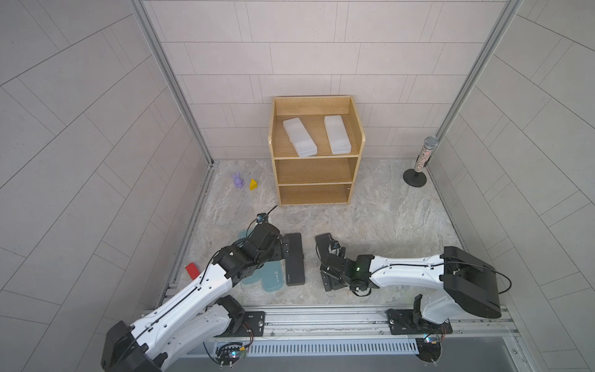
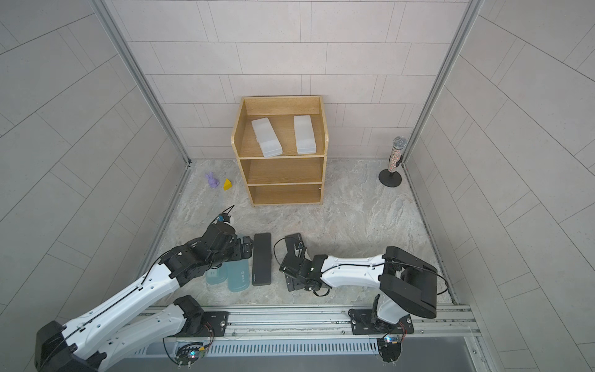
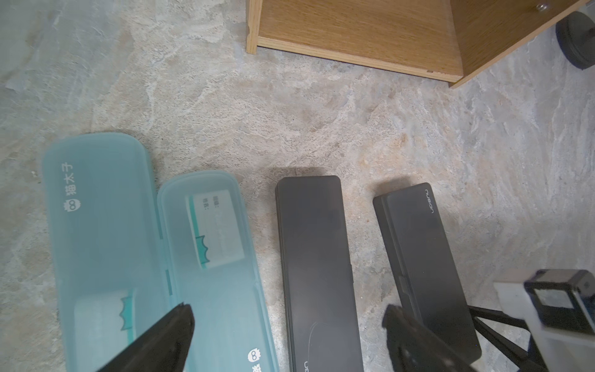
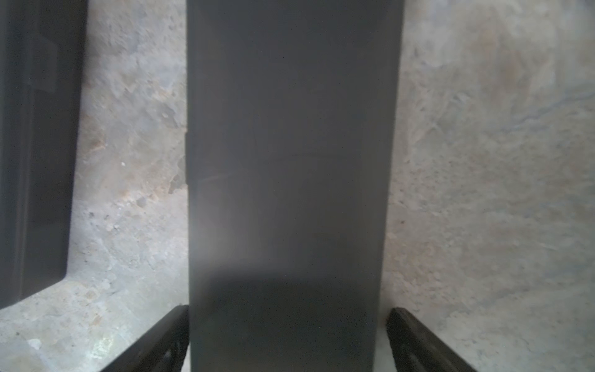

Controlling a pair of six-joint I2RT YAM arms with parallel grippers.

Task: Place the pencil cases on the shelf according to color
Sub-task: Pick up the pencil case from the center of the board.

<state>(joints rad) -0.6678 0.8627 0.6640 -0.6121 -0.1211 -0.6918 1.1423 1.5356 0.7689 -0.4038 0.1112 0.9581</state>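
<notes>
The oak shelf [image 1: 317, 151] stands at the back, with two white pencil cases [image 1: 299, 137] [image 1: 337, 134] on its top tier. Two teal cases [image 3: 103, 232] [image 3: 212, 257] and two black cases [image 3: 314, 257] [image 3: 425, 257] lie side by side on the stone table. My left gripper [image 3: 288, 319] is open above the left black case [image 1: 294, 259], one finger over a teal case and the other between the black ones. My right gripper [image 4: 288, 317] is open and straddles the right black case [image 4: 289, 161], with a fingertip close on either side.
A purple rabbit figure [image 1: 238, 180] and a yellow wedge [image 1: 253, 184] sit left of the shelf. A red block [image 1: 192, 270] lies by the left wall. A microphone on a round stand [image 1: 423, 161] is in the back right corner. Both shelf tiers under the top hold nothing.
</notes>
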